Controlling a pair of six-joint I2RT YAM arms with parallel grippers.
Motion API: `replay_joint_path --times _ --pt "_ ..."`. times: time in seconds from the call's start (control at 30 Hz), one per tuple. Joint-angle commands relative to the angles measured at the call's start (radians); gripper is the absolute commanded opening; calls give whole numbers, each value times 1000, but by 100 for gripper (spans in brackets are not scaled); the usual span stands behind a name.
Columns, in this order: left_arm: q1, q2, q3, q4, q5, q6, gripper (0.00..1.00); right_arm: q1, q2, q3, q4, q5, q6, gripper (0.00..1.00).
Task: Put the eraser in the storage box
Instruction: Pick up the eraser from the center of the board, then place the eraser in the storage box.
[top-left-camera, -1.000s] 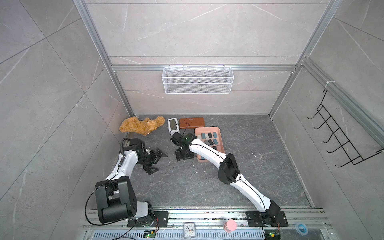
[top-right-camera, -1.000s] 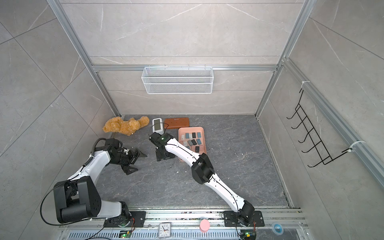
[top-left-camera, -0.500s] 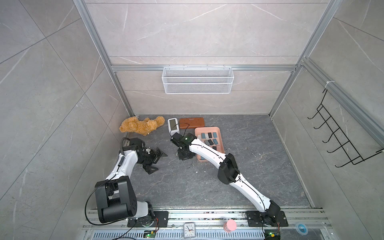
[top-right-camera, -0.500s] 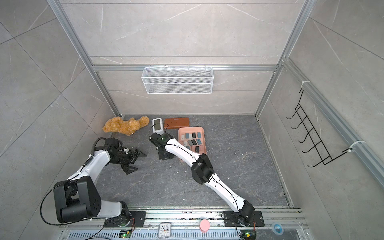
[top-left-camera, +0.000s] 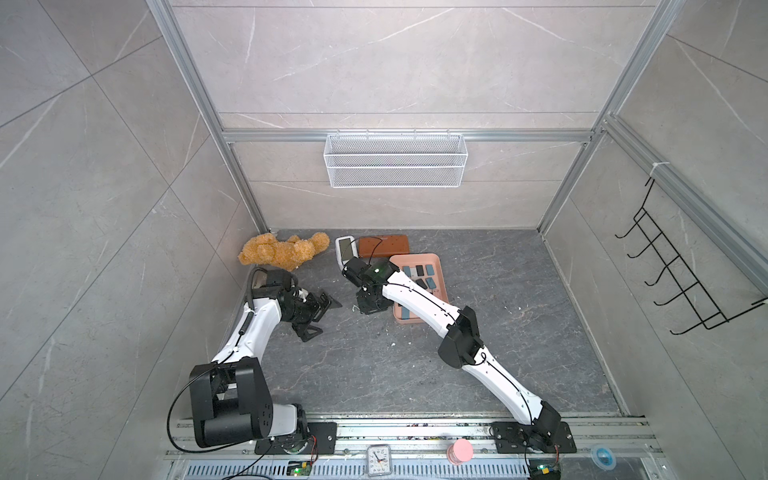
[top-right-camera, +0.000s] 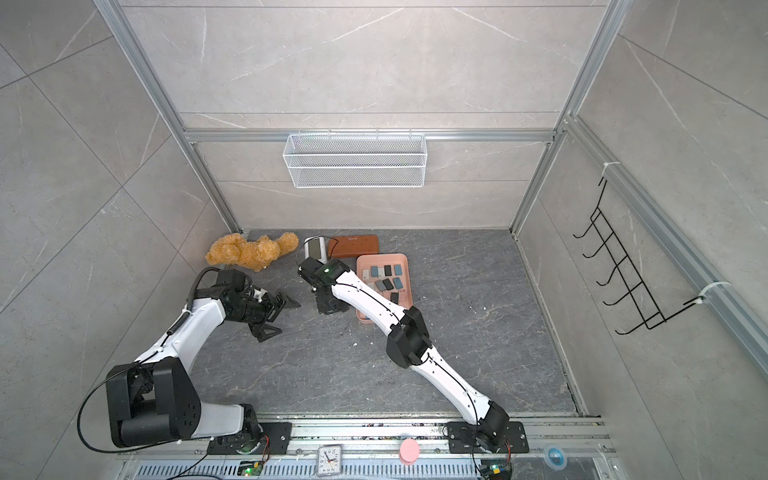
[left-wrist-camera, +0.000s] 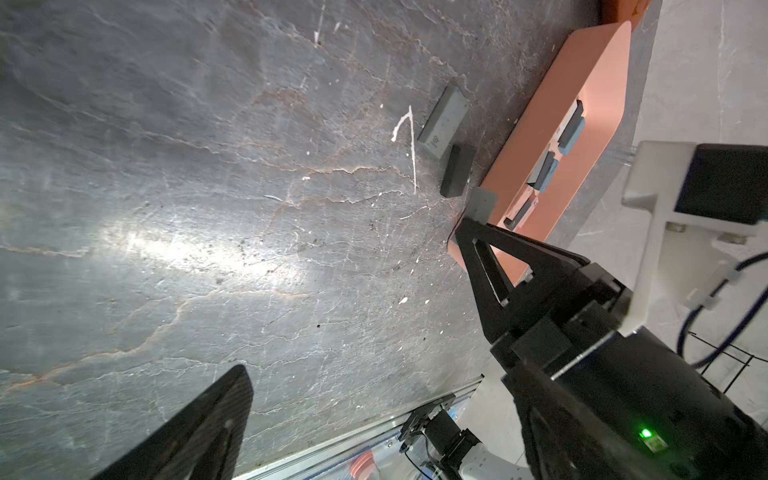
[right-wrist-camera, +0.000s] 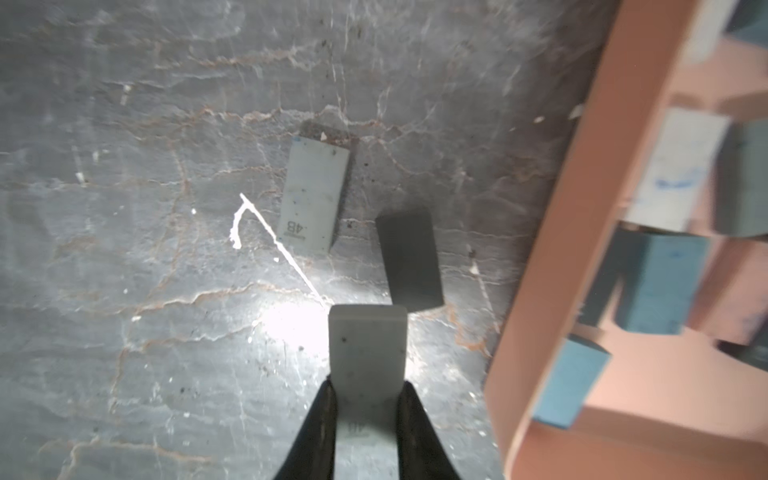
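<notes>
Both top views: right gripper (top-left-camera: 369, 305) points down at the floor, just beside the box (top-left-camera: 417, 258). We can't make out the eraser here. Left gripper (top-left-camera: 326, 318) hovers well apart, jaws spread wide.

Left wrist: eraser (left-wrist-camera: 482, 205) is pinched at the right gripper's tip, by the box's corner and outside it.

Right wrist: fingers (right-wrist-camera: 322, 415) clamp the eraser's long edges. Its long axis runs in line with them, free end pointing at the floor. A 4B eraser (right-wrist-camera: 316, 195) and a dark eraser (right-wrist-camera: 409, 259) lie ahead.
</notes>
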Motion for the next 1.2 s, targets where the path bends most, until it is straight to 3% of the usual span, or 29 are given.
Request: replay_joint_path --times 0.0,0.23,0.37,0.53,0.73,1.17 --pt "-42 -18 40 35 -13 -48 99 -9 -124 -105 -9 50 -47 22" --pt "-157 20 80 90 -67 -110 99 -91 -427 -674 278 8 -37 24" --pt "-209 64 111 112 -85 -133 99 -131 -514 -826 335 -7 -46 24" --pt "-283 118 165 124 -116 -147 99 -172 -549 -910 374 -33 -38 24" --pt "-346 158 192 154 -126 -188 99 -213 -510 -903 387 -82 -24 24" --pt "-356 176 209 139 -141 -190 99 -237 -464 -953 428 -147 11 25"
